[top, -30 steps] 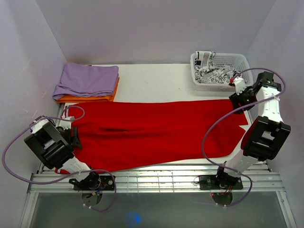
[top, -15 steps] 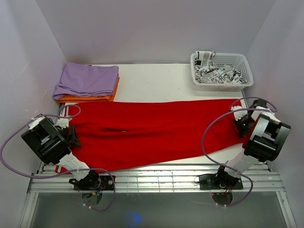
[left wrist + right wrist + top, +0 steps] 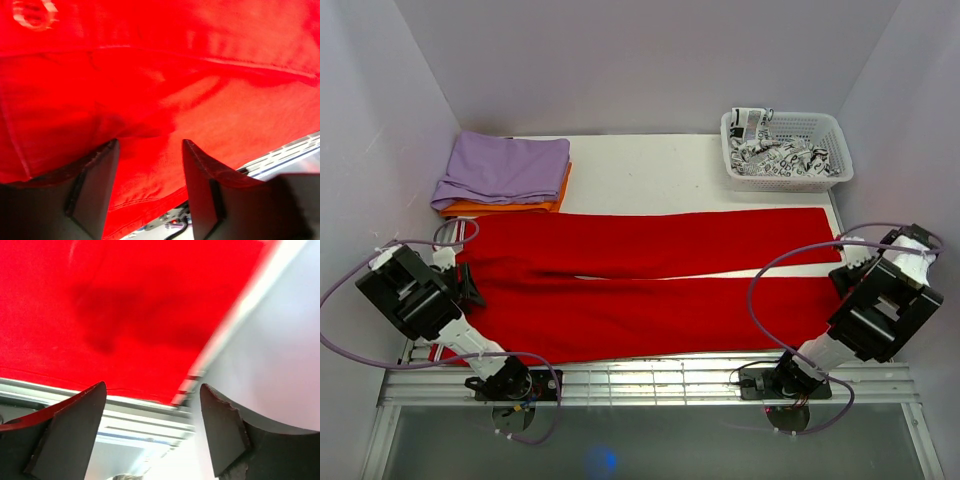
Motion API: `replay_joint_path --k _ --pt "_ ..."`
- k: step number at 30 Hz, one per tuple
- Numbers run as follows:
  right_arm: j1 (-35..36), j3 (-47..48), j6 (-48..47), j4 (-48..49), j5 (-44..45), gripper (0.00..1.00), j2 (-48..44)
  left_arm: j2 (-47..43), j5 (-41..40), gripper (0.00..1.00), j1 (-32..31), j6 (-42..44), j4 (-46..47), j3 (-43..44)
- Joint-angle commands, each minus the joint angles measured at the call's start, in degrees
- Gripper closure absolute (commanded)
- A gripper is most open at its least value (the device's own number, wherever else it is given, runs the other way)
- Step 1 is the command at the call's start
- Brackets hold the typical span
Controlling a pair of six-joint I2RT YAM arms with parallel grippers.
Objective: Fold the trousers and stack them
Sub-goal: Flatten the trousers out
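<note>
The bright red trousers (image 3: 650, 285) lie flat across the table, waist at the left and both legs stretched to the right with a thin white gap between them. My left gripper (image 3: 472, 287) sits low at the waist's left edge. In the left wrist view it (image 3: 150, 142) is open, with red cloth (image 3: 200, 75) and its hem showing between the fingers. My right gripper (image 3: 842, 277) is at the leg ends by the right wall. In the right wrist view it (image 3: 152, 386) is open and empty above the cloth's edge (image 3: 125, 305).
A white basket (image 3: 788, 116) holding black-and-white patterned cloth (image 3: 770, 152) stands at the back right. Folded lilac cloth (image 3: 505, 168) lies on orange cloth (image 3: 510, 208) at the back left. A metal rail (image 3: 650, 375) runs along the front edge. Walls stand close on both sides.
My right gripper came from beside the basket down to the leg ends. The trousers' right part, bunched before, is now drawn out flat with the legs apart. My left gripper barely moved.
</note>
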Motion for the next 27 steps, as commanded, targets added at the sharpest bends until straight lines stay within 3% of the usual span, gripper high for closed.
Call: replay_joint_path --k 1,8,13,19,27 --pt "1.83 10.24 -3.87 -9.98 -10.01 0.19 -2.49 -3.91 0.92 0.32 0.77 10.84 4.22 2.38" --pt "13.78 18.42 3.51 -6.39 -17.31 0.24 3.91 -5.17 14.89 0.30 0.68 10.95 -4.49 15.72" --pt "19.49 29.66 6.84 -2.87 -17.76 0.23 14.61 1.32 21.67 0.28 -0.01 1.67 -1.52 31.87" --pt "23.27 40.92 10.62 -3.22 -17.50 0.27 26.41 15.02 19.93 0.30 -3.87 -9.79 5.35 42.62" --pt "26.53 34.44 10.89 2.40 -11.01 0.28 32.93 22.78 8.23 0.33 -10.56 -13.05 15.01 43.79"
